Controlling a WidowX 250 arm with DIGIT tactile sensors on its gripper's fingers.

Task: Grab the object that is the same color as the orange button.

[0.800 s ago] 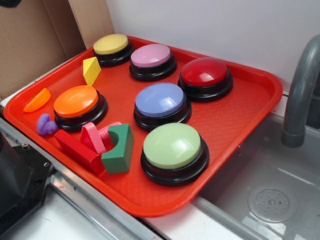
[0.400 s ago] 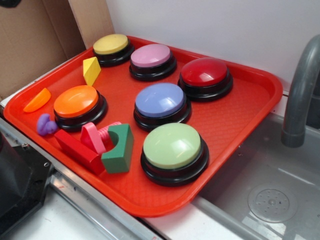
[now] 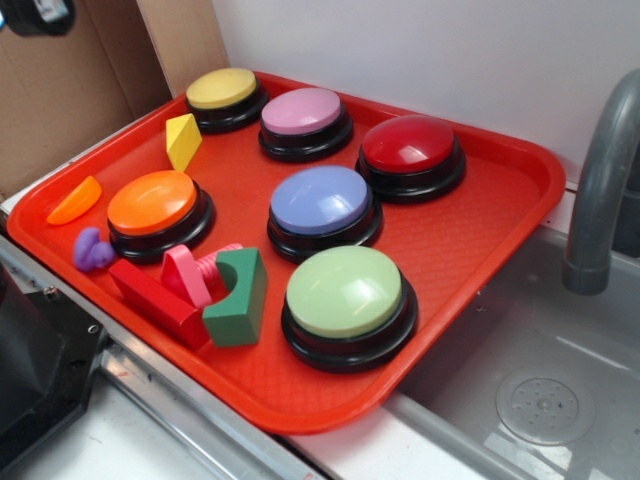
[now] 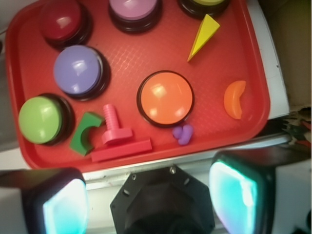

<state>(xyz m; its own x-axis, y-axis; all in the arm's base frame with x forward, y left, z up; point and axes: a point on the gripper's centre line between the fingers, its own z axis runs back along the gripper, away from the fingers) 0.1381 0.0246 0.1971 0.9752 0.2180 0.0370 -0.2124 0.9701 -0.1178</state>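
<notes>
The object, a small flat orange semicircle [image 3: 75, 200], lies at the tray's left corner, apart from the orange button [image 3: 153, 203]. The wrist view looks down from high up on the same orange piece [image 4: 234, 99], which lies to the right of the orange button [image 4: 165, 97]. My gripper [image 4: 151, 200] is open, with its teal-padded fingers [image 4: 66, 204] wide apart and nothing between them. It hangs well above the tray's near edge. In the exterior view only a dark part of the arm [image 3: 38, 14] shows, at the top left corner.
The red tray [image 3: 470, 250] also holds yellow [image 3: 222, 90], pink [image 3: 302, 111], red [image 3: 408, 144], blue [image 3: 320, 200] and green [image 3: 344, 290] buttons. A yellow wedge [image 3: 183, 140], purple piece [image 3: 92, 250], red block [image 3: 155, 300], pink screw [image 3: 195, 275] and green arch [image 3: 238, 298] lie there. Sink and faucet [image 3: 600, 190] stand right, the robot base [image 3: 30, 370] front left.
The dark part of the arm at the top left of the exterior view has come further into the picture. Everything on the tray has stayed where it was.
</notes>
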